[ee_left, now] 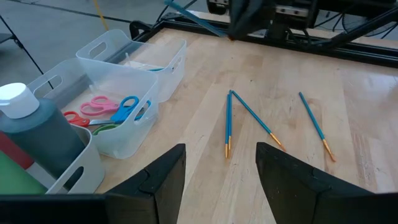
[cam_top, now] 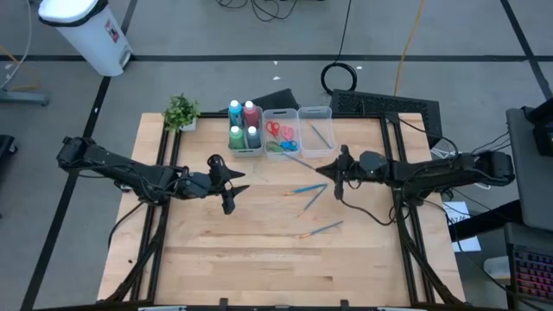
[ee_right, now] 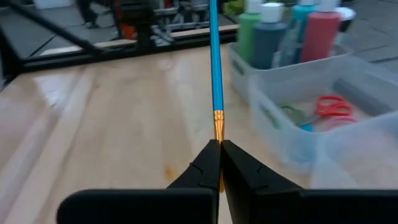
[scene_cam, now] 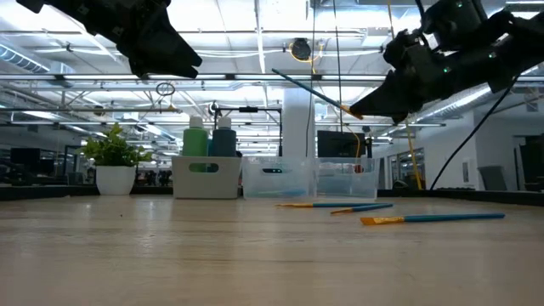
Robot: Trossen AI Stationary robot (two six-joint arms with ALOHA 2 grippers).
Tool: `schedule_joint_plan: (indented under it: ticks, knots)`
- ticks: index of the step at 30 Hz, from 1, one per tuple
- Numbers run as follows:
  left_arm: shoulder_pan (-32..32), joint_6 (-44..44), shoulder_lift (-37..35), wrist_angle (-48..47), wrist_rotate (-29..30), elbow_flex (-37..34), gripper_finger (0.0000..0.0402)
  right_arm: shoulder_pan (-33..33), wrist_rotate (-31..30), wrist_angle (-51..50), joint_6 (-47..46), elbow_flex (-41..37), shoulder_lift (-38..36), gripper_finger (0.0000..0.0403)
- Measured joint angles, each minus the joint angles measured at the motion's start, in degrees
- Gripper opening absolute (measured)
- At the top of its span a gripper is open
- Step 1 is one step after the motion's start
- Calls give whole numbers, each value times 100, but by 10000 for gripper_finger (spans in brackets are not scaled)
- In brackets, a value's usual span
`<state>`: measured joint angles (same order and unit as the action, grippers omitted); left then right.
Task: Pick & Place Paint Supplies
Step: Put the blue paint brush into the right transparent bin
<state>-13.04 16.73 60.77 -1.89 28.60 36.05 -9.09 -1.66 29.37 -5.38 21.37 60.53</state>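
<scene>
Right gripper [ee_right: 219,163] pinching brush [ee_right: 214,68] by ferrule, raised toward bins [cam_top: 314,130] for drop; left gripper [ee_left: 219,180] open, empty, waiting mid-table.

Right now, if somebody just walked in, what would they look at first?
Probably the right hand, up in the air above the table, pinching a blue brush that sticks out toward the three clear bins at the back. Next, the bright paint bottles standing in the leftmost bin, with four more brushes lying loose on the wood. The left hand hangs open nearby, holding nothing.
</scene>
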Motion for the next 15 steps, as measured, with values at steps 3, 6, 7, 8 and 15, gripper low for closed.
schedule_joint_plan:
  ticks: [3,6,7,8,15]
  knots:
    - [0,0,0,0,0,0,202,-301,-4,10,-19,0,0,0]
    - [0,-2,0,0,2,0,202,-629,-4,35,-189,0,0,0]
    - [0,-2,0,0,2,0,203,-728,-4,43,-244,0,0,0]
    - [0,-2,0,0,2,0,202,-826,-6,58,-292,0,0,0]
    - [0,-2,0,0,4,0,202,-1319,-159,85,-326,0,0,0]
